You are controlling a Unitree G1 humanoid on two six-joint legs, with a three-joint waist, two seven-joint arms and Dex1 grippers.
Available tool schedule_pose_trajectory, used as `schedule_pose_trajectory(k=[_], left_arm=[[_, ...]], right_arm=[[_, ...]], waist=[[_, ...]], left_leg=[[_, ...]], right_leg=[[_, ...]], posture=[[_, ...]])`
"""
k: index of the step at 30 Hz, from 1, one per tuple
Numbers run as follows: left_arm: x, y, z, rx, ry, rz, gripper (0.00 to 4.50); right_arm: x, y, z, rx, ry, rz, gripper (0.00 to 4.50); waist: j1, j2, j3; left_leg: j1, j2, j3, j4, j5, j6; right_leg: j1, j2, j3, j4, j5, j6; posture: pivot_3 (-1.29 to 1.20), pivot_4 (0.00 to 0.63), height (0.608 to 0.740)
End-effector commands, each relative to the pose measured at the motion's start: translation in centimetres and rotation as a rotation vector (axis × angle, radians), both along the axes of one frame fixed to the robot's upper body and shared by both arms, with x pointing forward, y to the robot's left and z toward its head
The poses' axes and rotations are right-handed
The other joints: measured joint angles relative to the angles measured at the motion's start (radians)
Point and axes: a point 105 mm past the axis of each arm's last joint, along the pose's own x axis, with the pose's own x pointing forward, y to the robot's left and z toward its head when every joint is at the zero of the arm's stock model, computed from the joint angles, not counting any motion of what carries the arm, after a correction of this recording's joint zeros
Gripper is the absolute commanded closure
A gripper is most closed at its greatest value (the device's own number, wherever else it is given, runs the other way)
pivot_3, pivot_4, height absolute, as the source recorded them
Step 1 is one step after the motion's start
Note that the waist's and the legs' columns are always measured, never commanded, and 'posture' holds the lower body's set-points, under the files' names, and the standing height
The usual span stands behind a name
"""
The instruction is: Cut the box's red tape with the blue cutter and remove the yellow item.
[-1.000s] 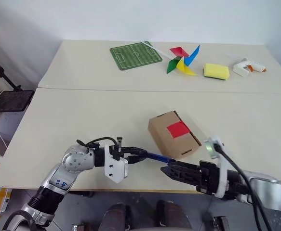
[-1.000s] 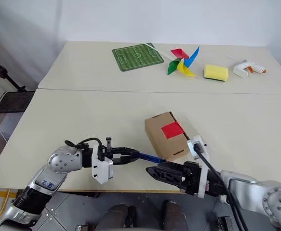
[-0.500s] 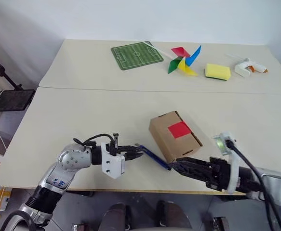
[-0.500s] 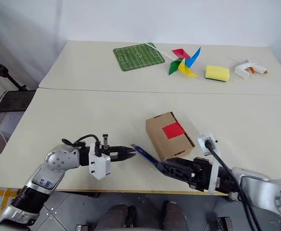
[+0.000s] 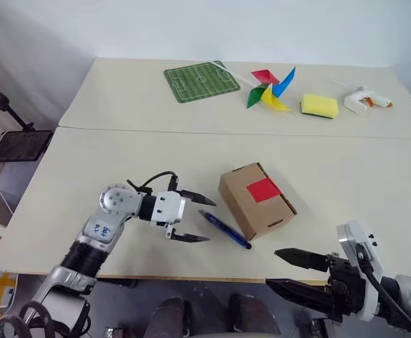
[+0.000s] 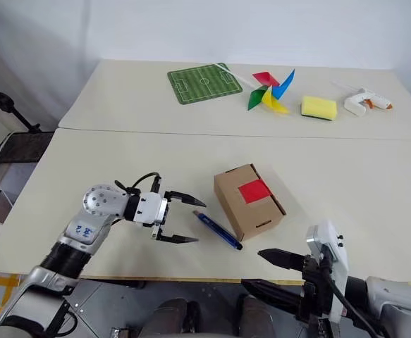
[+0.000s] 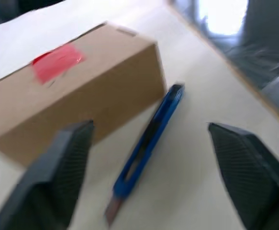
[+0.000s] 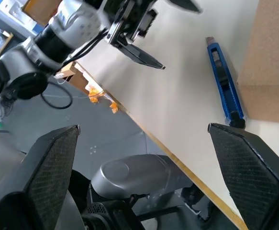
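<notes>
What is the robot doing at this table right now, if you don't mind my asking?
Nothing is held at this moment. The slim blue cutter lies flat on the table beside the small brown cardboard box, whose red tape patch looks intact. The left gripper hovers open beside the cutter; the right gripper is open off the table's near edge.

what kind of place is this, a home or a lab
Probably a robot test lab: two plain cream tables pushed together against a bare white wall, unrelated props laid out like a green football-pitch mat and white glue gun.

Bare lab: two plain tables (image 5: pixel 85 169) (white walls, tripod (image 5: pixel 1 105) alongside)
</notes>
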Motion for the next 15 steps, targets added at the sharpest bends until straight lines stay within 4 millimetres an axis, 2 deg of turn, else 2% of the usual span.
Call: schedule_pose_trajectory(k=[1, 3, 5, 11, 15], left_arm=[[0.9, -0.5, -0.7, 0.053, 0.069, -0.073, 0.01], [2.4, -1.3, -1.0, 0.083, 0.138, -0.072, 0.01], [3.0, -1.7, -1.2, 0.112, 0.177, -0.085, 0.01], [2.7, -1.4, -2.5, 0.228, 0.378, -0.116, 0.01], [2.3, -1.0, -3.4, 0.326, 0.453, -0.121, 0.01]], right_arm=[[-0.5, 0.4, 0.7, 0.005, -0.057, 0.008, 0.00], [-0.6, 0.3, 0.9, 0.025, -0.068, -0.028, 0.00], [-0.8, 0.3, 1.1, 0.042, -0.072, -0.055, 0.00], [-1.2, 0.4, 1.2, 0.056, -0.076, -0.098, 0.00], [-1.3, 0.5, 1.3, 0.063, -0.079, -0.110, 0.00]], waist=[[0.000, 0.000, 0.000], [0.004, -0.001, 0.001], [0.008, -0.002, 0.001], [-0.001, -0.003, 0.001], [0.000, -0.003, 0.001]], left_leg=[[0.000, 0.000, 0.000, 0.000, 0.000, 0.000], [0.000, 0.000, 0.000, 0.000, 0.000, 0.000], [0.000, -0.001, -0.001, 0.001, 0.001, 0.001], [-0.001, -0.002, 0.000, 0.001, 0.000, 0.002], [-0.001, -0.002, -0.001, 0.001, 0.000, 0.002]], right_leg=[[0.000, 0.000, -0.002, 0.000, 0.000, 0.000], [0.000, 0.000, -0.007, 0.000, 0.000, 0.000], [0.000, 0.000, -0.008, -0.002, 0.000, 0.000], [0.001, 0.000, -0.008, 0.000, 0.001, 0.001], [0.001, 0.000, -0.008, 0.000, 0.001, 0.001]], posture=[[0.00, 0.150, 0.740], [0.00, 0.150, 0.740], [0.00, 0.150, 0.740], [0.00, 0.150, 0.740], [0.00, 0.150, 0.740]])
